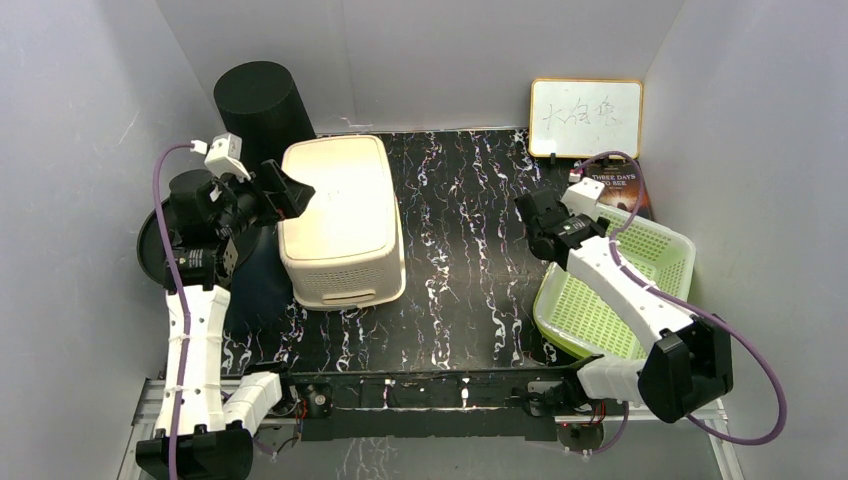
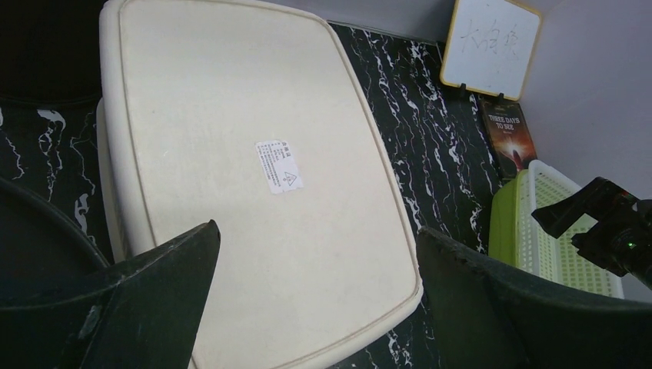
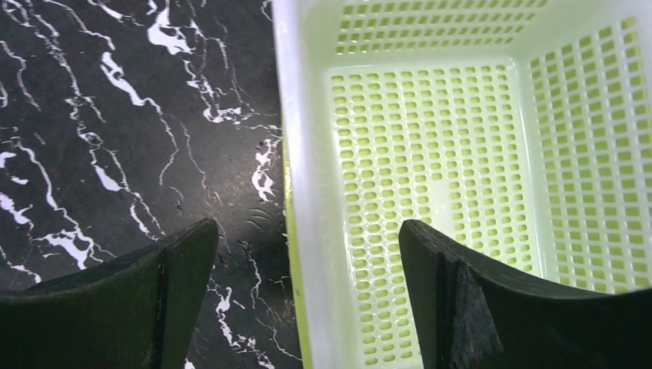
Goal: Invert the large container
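Note:
The large cream container [image 1: 340, 215] rests on the black marbled table at the left, flat base up with a small white label on it and its handle slot at the near end. It fills the left wrist view [image 2: 261, 177]. My left gripper [image 1: 297, 190] is open and empty, hovering over the container's left edge without touching it; its jaws frame the base in the left wrist view [image 2: 317, 231]. My right gripper [image 1: 535, 235] is open and empty, above the left rim of the green basket [image 3: 296, 154], with its jaws either side of the rim [image 3: 309, 227].
The green perforated basket [image 1: 680, 245] sits at the right, partly under my right arm. A black cylindrical bin [image 1: 262, 100] stands behind the container. A whiteboard [image 1: 585, 117] and a book [image 1: 615, 185] are at the back right. A dark round dish [image 1: 150, 250] lies by my left arm.

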`<action>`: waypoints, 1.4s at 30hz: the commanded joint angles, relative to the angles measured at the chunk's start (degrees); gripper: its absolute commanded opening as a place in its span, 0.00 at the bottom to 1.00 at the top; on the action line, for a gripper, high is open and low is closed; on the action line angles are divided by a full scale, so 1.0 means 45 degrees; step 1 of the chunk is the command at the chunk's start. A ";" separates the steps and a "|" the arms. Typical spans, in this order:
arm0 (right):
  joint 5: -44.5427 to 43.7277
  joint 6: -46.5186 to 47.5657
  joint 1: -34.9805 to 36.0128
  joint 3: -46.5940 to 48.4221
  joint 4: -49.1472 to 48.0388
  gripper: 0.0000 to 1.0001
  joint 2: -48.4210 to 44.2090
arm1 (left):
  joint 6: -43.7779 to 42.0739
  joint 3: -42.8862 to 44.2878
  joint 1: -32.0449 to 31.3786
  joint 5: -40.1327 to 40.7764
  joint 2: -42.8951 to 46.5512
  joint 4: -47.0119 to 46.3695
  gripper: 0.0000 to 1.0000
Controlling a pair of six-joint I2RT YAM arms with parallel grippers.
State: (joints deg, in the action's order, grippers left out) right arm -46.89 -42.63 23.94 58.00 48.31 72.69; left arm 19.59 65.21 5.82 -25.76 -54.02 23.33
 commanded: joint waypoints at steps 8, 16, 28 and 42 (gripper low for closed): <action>0.0767 -0.0522 -0.0613 -0.0946 -0.0516 0.62 -0.0196 | 0.0397 -0.0810 -0.0033 -0.1012 0.0460 -0.1042 0.98; 0.0895 -0.0124 -0.0844 -0.1638 -0.1446 0.54 -0.0583 | 0.0372 -0.1157 -0.0043 -0.0939 0.0658 -0.1082 0.98; 0.1506 0.0421 -0.1314 -0.2385 -0.2326 0.29 -0.0864 | 0.0498 -0.1317 -0.0043 -0.0878 0.0882 -0.1025 0.98; 0.1169 0.1219 -0.1337 -0.0927 -0.1535 0.00 -0.3386 | 0.0509 -0.1145 -0.0034 -0.0751 0.1031 -0.0793 0.98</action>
State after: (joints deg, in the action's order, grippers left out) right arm -38.63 -37.87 18.57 47.72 40.42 63.42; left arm 21.67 59.86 5.82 -28.73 -50.63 19.70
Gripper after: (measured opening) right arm 0.134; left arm 0.983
